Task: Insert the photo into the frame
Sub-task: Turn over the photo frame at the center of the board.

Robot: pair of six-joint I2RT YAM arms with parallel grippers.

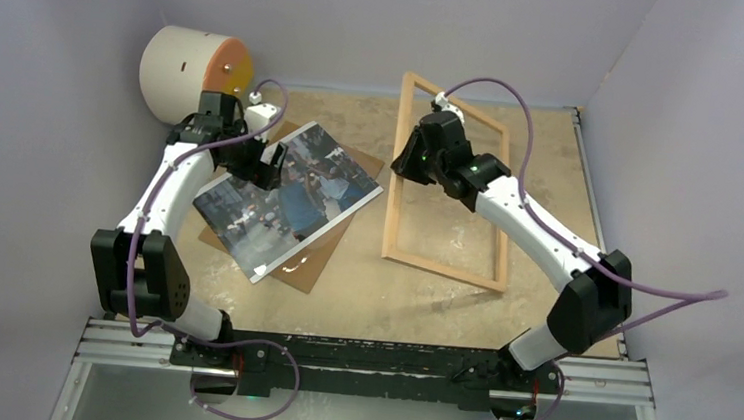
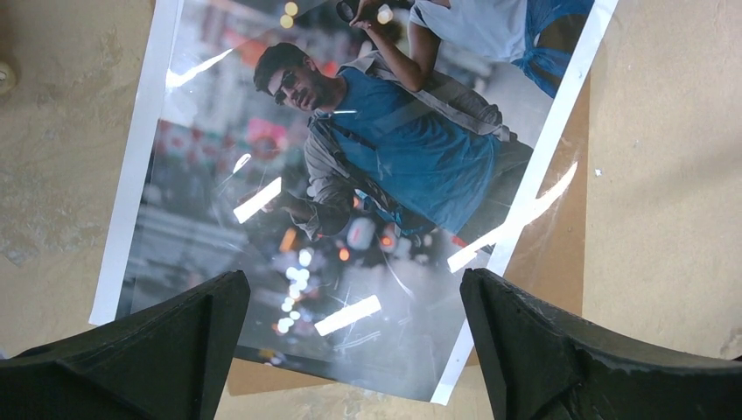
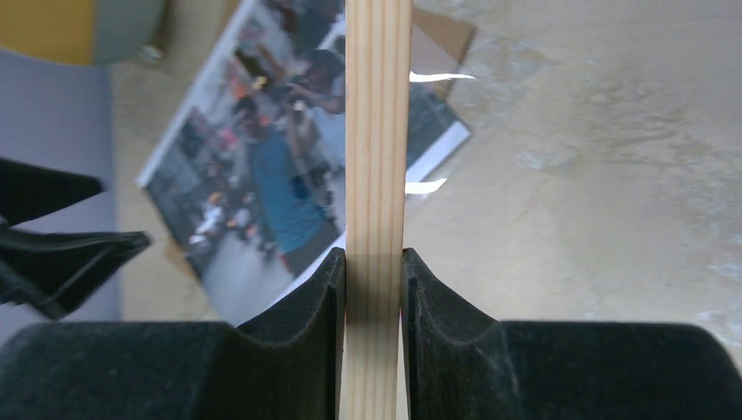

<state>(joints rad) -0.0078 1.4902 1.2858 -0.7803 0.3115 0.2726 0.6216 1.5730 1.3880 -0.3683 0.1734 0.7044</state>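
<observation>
The photo, a glossy print with a white border, lies face up left of centre on a brown backing sheet. My left gripper hovers over its far end, open, and in the left wrist view the photo fills the space ahead of the left gripper. The frame, thin light wood, lies to the right of the photo. My right gripper is shut on its left rail. In the right wrist view that rail runs straight up between the pads of the right gripper.
A cream cylinder with an orange face stands at the back left corner. Purple walls close in the table on three sides. The arms' metal mounting rail runs along the near edge. The backing sheet pokes out past the photo's edges.
</observation>
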